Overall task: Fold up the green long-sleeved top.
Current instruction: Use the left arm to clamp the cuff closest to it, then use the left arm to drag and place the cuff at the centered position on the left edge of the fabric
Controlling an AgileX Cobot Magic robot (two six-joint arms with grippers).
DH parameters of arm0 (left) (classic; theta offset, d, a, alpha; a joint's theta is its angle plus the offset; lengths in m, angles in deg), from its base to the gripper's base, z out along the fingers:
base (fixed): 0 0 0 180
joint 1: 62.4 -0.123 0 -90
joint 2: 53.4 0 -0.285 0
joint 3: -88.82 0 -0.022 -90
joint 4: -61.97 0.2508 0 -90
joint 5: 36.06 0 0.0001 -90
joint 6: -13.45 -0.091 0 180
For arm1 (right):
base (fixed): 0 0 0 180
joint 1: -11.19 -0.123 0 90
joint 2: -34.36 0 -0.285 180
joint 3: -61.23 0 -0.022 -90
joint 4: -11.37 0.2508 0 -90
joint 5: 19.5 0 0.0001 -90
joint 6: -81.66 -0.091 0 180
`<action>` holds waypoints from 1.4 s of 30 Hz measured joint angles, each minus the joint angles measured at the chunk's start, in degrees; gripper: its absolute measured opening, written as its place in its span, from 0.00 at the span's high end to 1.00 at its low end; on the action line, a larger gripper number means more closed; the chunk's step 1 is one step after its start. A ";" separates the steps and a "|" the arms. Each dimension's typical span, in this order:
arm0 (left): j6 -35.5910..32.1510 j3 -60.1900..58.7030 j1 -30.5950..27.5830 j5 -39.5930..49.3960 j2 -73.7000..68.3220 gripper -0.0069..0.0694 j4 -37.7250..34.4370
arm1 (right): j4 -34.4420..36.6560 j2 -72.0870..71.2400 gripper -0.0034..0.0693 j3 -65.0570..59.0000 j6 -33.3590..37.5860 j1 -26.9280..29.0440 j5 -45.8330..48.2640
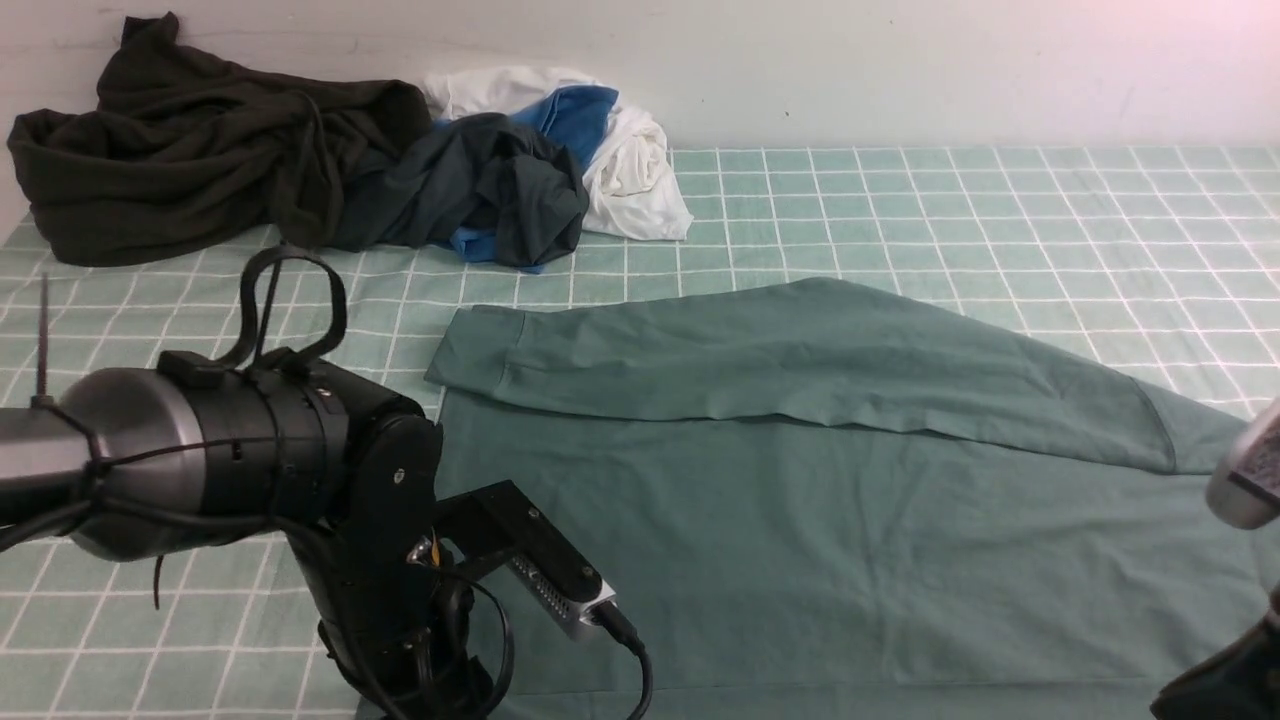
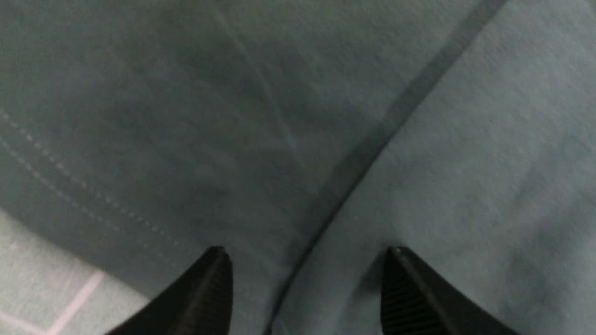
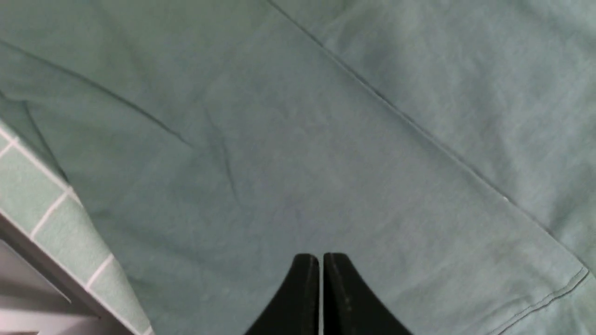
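The left arm (image 1: 250,460) fills the near-left corner of the table, its wrist bent down over the near-left part of the green long-sleeved top (image 1: 800,520). In the left wrist view the left gripper (image 2: 305,253) has its jaws spread wide just above the fabric. Nothing is between them, and a layered edge of the knit runs up between the two fingers. Only a little of the right arm (image 1: 1245,475) shows, at the table's right edge. The right gripper (image 3: 321,256) has its fingertips pressed almost together, with no cloth visibly caught. The top lies flat across the near half of the table on the checked cloth (image 1: 1000,210), reaching the near edge. One sleeve (image 1: 800,360) is laid across the body, with its cuff (image 1: 475,350) pointing toward the left edge. At the far-left corner, well apart from it, is a heap of a dark olive-black garment (image 1: 180,150), a grey-and-blue garment (image 1: 480,190) and a white garment (image 1: 630,160). The knit looks soft, limp and light, so it would probably sag and drag rather than hold a shape. It is likely best pinched at an outer edge or corner, such as the stitched hem near the left gripper. Such a pinch should take both layers, so the sleeve stays put, but not the checked cloth below.
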 joint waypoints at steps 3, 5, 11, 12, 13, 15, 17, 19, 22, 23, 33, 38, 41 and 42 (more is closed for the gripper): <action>0.00 0.21 0.00 -0.61 -1.22 0.40 -0.36 | 0.00 0.06 0.89 0.00 -1.02 0.00 -1.44; -0.06 0.21 0.01 -0.61 -1.15 0.50 -1.45 | 0.00 0.06 0.89 0.00 -1.32 0.00 -2.06; -3.60 0.21 1.67 3.08 -1.09 0.85 -4.94 | -1.17 0.06 0.88 0.00 -2.62 0.00 -3.58; -4.13 0.21 1.80 3.54 -0.96 0.87 -5.09 | -1.74 0.06 0.88 0.00 -3.21 0.00 -3.96; -4.43 0.21 1.80 3.76 -0.81 0.90 -5.09 | -2.60 0.06 0.88 0.00 -4.26 0.00 -4.46; -4.55 0.71 1.80 4.68 -0.33 0.91 -4.70 | -4.82 0.08 0.87 0.00 -7.53 0.00 -5.37; -4.55 2.57 1.80 6.30 0.35 0.91 -3.64 | -7.25 0.59 0.86 0.00 -11.41 0.00 -5.92; -4.50 5.40 1.80 8.18 1.25 0.91 -2.50 | -10.56 1.92 0.82 0.00 -16.18 0.00 -6.13; -4.46 10.31 1.80 10.66 1.89 0.91 -1.45 | -14.99 4.71 0.74 -0.35 -22.46 0.36 -6.98; -4.43 11.79 1.80 11.23 1.89 0.91 -1.19 | -15.69 5.61 0.72 -0.56 -24.13 0.65 -7.39; -4.23 21.81 1.80 12.82 1.43 0.91 0.23 | -19.50 19.22 0.40 -4.34 -33.20 11.62 -12.97; -4.23 21.93 1.80 12.91 0.92 0.91 0.49 | -21.23 28.44 0.38 -4.66 -37.33 17.49 -20.23; -4.18 21.93 1.80 12.88 0.44 0.91 0.49 | -22.44 32.39 0.38 -4.66 -39.49 18.62 -23.50; -4.18 21.93 1.80 12.88 0.25 0.91 0.49 | -22.66 33.98 0.38 -4.66 -40.11 18.83 -24.62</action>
